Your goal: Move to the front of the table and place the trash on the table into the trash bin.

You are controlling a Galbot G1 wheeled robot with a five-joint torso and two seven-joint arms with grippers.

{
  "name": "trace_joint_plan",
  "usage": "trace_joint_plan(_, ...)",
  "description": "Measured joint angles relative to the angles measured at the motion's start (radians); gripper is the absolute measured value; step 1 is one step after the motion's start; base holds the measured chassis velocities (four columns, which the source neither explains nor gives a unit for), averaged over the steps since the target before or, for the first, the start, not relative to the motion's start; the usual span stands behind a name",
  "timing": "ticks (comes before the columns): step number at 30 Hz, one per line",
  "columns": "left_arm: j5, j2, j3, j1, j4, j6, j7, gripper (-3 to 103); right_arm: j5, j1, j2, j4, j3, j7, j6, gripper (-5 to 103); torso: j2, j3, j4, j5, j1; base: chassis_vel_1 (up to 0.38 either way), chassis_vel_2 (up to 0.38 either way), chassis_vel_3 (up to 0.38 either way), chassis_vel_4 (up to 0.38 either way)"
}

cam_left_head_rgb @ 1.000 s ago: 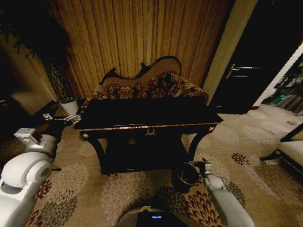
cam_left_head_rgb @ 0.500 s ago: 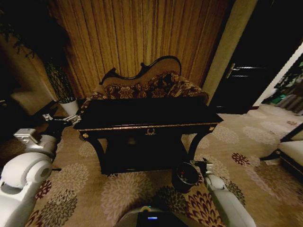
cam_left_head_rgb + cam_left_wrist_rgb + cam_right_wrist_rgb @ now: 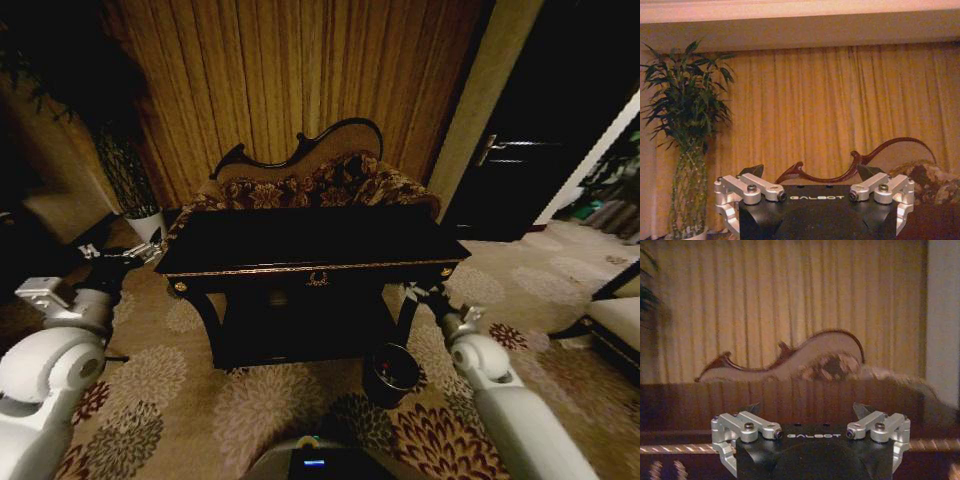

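The glossy black table with gold trim stands straight ahead; its front edge lies close before my right wrist camera. I cannot make out the trash on its dark top. The small round dark trash bin sits on the carpet by the table's front right leg. My right gripper is open and empty, raised near the table's front right corner, above the bin. My left gripper is open and empty just off the table's left end.
A floral sofa with a curved dark frame backs onto the table, with curtains behind it. A tall plant in a white pot stands at the left. A dark door and a chair are at the right. Patterned carpet lies in front.
My right arm has lifted from beside the trash bin up to the table's front right corner. The left arm has shifted slightly to the left. The table and bin stay put.
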Motion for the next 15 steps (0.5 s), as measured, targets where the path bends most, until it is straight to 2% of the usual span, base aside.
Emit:
trace_joint_plan(6, 0.009, -0.007, 0.000, 0.011, -0.010, -0.003, 0.005, 100, -0.014, -0.022, 0.000, 0.108, 0.015, -0.003, -0.046, 100, 0.000, 0.000, -0.0004, 0.0003, 0.000, 0.000, 0.000, 0.000, 0.000)
trace_joint_plan(15, 0.009, 0.002, -0.001, 0.011, -0.009, -0.003, 0.009, 100, 0.012, -0.025, 0.003, 0.152, 0.018, -0.002, -0.071, 100, 0.000, 0.000, -0.0003, 0.0003, 0.000, 0.000, 0.000, 0.000, 0.000)
